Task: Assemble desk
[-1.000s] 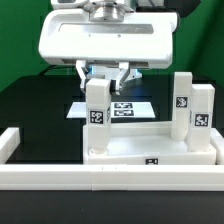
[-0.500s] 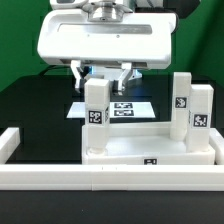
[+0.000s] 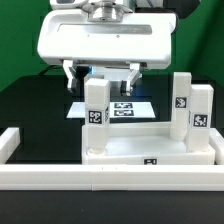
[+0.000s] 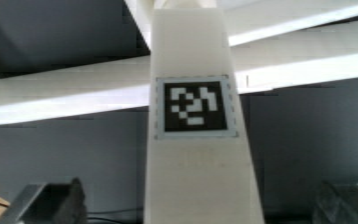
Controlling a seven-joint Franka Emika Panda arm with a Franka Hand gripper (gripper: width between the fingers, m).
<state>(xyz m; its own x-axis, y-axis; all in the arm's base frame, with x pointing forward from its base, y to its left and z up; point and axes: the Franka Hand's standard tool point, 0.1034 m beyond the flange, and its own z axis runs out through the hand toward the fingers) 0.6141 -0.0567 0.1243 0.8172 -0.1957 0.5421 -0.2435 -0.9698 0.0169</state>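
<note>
Bright, even overhead light; the white leg (image 3: 97, 118) and tabletop (image 3: 150, 150) nearly wash out against the dark surface (image 3: 30, 100). Up close, the wrist view goes soft, shadows faint.

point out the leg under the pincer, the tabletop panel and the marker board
leg (image 3: 97, 108), exterior view, on its tagged front face
tabletop panel (image 3: 120, 161), exterior view, on its front rim
marker board (image 3: 135, 101), exterior view, on bare white near a tag

This is a robotics lab test bench: a black table (image 3: 30, 105) backed by green screening, fenced by a low white border wall (image 3: 60, 178), with the marker board (image 3: 125, 108) lying flat behind that wall.
</note>
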